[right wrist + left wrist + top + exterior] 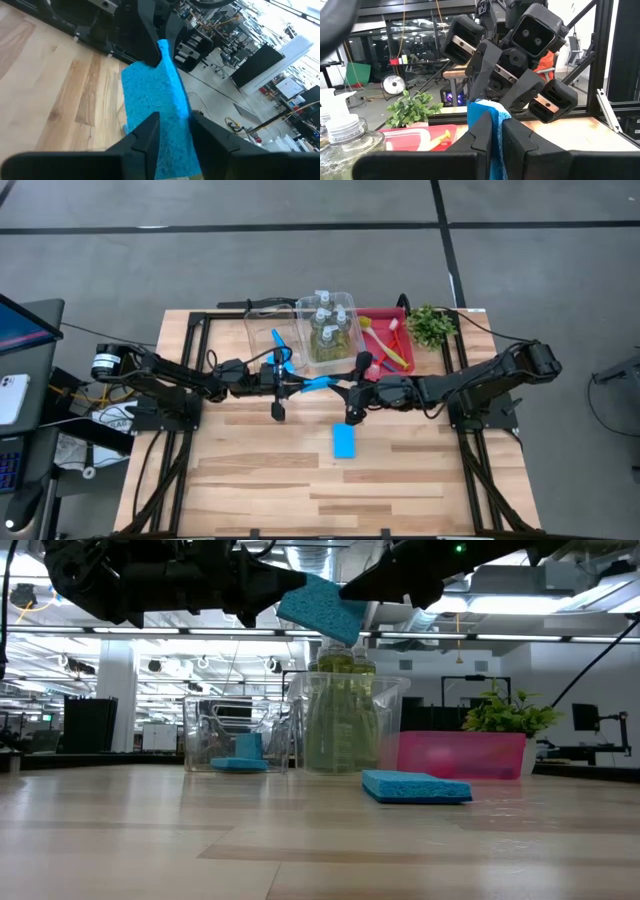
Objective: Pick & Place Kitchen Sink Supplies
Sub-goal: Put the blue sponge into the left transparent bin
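A flat blue sponge (318, 383) hangs in the air over the middle of the table, between my two grippers. My left gripper (495, 142) comes from the table's left and is shut on it. My right gripper (175, 127) comes from the right; it is open, with a finger on either side of the sponge's other end (172, 107). A second blue sponge (344, 442) lies flat on the table below. A third (279, 340) lies in a clear bin. Clear bottles of yellow-green liquid (328, 325) stand in another bin. My left gripper pinches the left end of the sponge (492, 131) between its two fingers, one on each broad face. The fingers lie about level and come from the table's left. The sponge stands on edge, slightly tilted, and is lifted well clear of the table (320, 608).
Two clear bins (262, 330) stand at the far middle, with a red tray (384, 316) holding red and yellow brushes to their right. A small leafy plant (431, 325) sits at the far right corner. Bare wood lies toward the near edge.
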